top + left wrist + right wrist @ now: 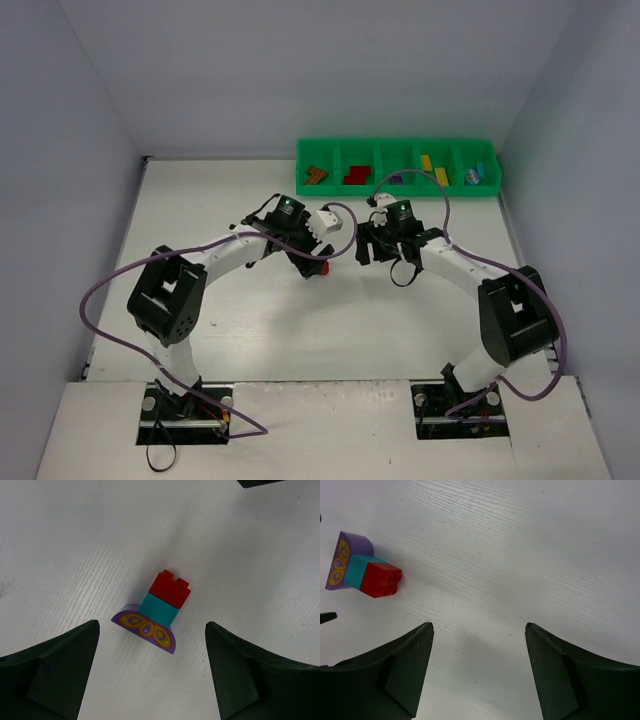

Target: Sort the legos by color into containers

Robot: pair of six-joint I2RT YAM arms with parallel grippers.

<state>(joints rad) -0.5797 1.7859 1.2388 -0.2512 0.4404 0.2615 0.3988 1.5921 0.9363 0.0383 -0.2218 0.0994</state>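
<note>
A small stack of legos lies on its side on the white table: a red brick (170,588), a light blue brick (158,609) and a purple half-round piece (145,630) with yellow ovals. My left gripper (152,623) is open and hovers right over the stack, one finger on each side, not touching. The stack also shows in the right wrist view (365,570), far to the left of my open, empty right gripper (479,624). In the top view the stack (326,268) peeks out beside the left gripper (312,263); the right gripper (372,248) is just to its right.
The green tray of containers (400,143) stands at the back right. Its compartments hold, from left to right, brown (316,175), red (357,175), purple (396,178), yellow (432,168) and light blue (476,172) bricks. Grey walls enclose the table.
</note>
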